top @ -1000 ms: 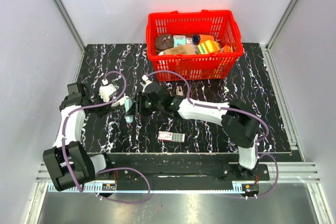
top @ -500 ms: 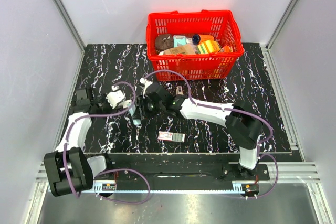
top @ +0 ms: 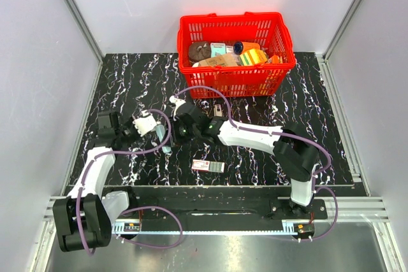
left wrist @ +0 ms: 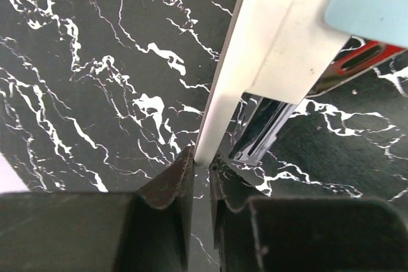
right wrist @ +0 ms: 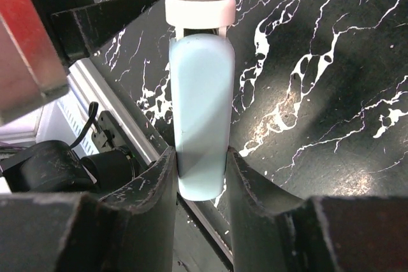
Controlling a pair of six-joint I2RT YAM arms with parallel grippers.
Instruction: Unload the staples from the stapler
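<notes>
Left gripper (left wrist: 201, 162) is pinched together on the thin white edge of the stapler (right wrist: 201, 113), its dark fingers (left wrist: 171, 179) meeting at the tip of that white plate. The right gripper (right wrist: 201, 157) is clamped on the rounded pale blue top of the same stapler, one finger on each long side. In the overhead view the two grippers meet left of centre, each on its own end of the stapler, near the middle of the black marbled table (top: 127, 81).

At the far edge of the table stands a red basket (top: 236, 81) filled with assorted small goods. It is well apart from the stapler, beyond it and a little to its right.

A flat red-and-white box (top: 208, 165) lies on the table near the front edge, just to the right of the grippers and apart from them.

Under the white plate, the left wrist view shows a shiny metal rail (left wrist: 262, 125) with a dark slot along it. Whether the staples sit in that rail I cannot tell.

A small thin piece (top: 218, 109) lies just in front of the basket, too small to identify.
</notes>
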